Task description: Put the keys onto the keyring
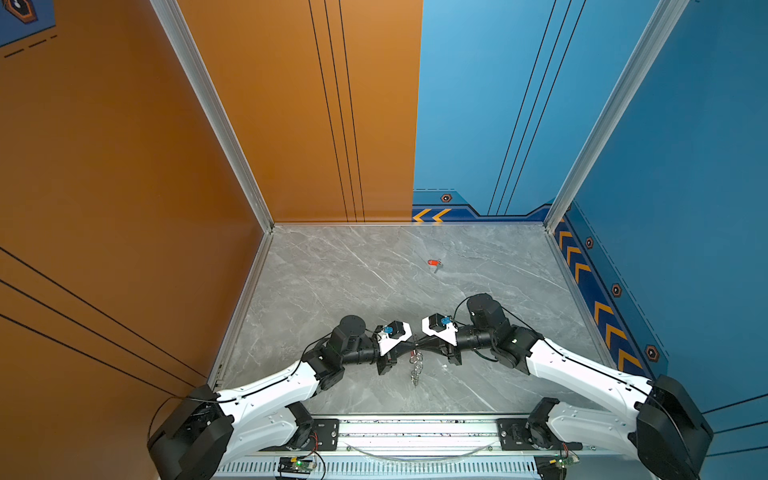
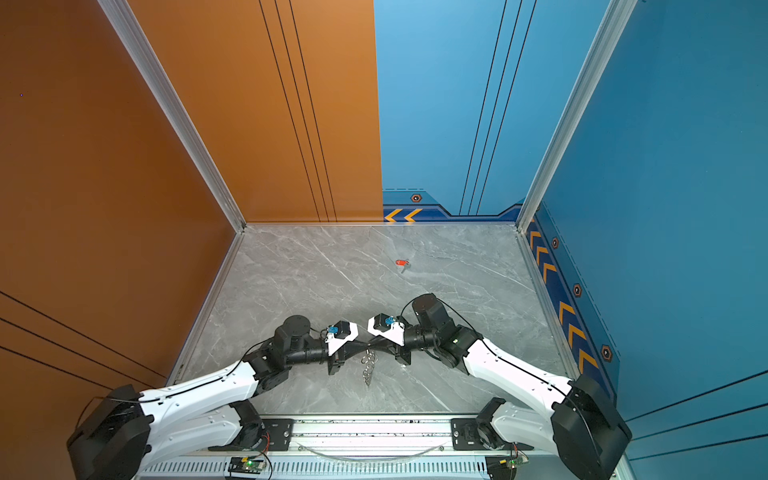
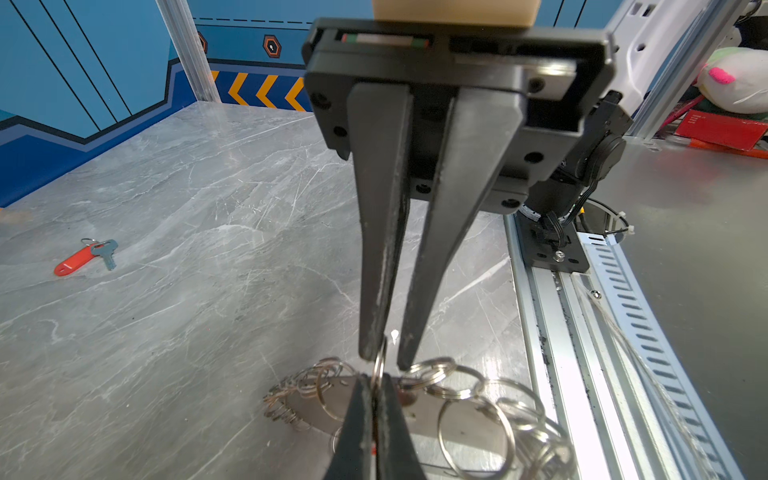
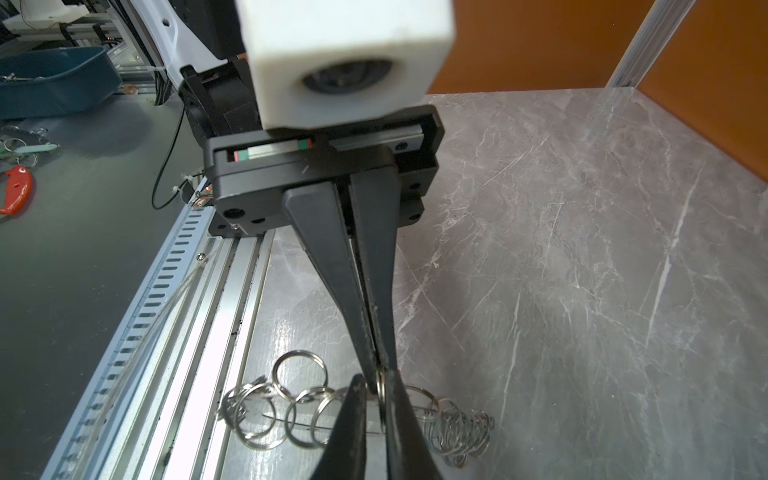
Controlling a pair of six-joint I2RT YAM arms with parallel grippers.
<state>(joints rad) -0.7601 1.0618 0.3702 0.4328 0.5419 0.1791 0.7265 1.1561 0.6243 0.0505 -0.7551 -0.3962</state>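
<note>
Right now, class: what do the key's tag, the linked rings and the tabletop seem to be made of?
Tag: glossy red plastic, probably, by its even sheen.
Rings: bright polished metal wire, likely steel; mirror glints.
Tabletop: grey marble-look slab, white-veined, glossy; stone or print, unclear.

Both top views look steeply down from high above the front rail (image 1: 415,428), facing the far walls; set side by side, they share almost everything, the whole grey surface (image 1: 332,282) included. The left wrist camera sits close behind the left end effector (image 3: 374,380), looking along its fingers low over the surface toward the blue wall (image 3: 83,62), with the right end effector (image 3: 386,360) head-on. The right wrist camera faces the opposite way, toward the orange wall (image 4: 540,41), equally near. Both wrist views share the keyring (image 3: 324,409), the rail and the meeting fingertips
</note>
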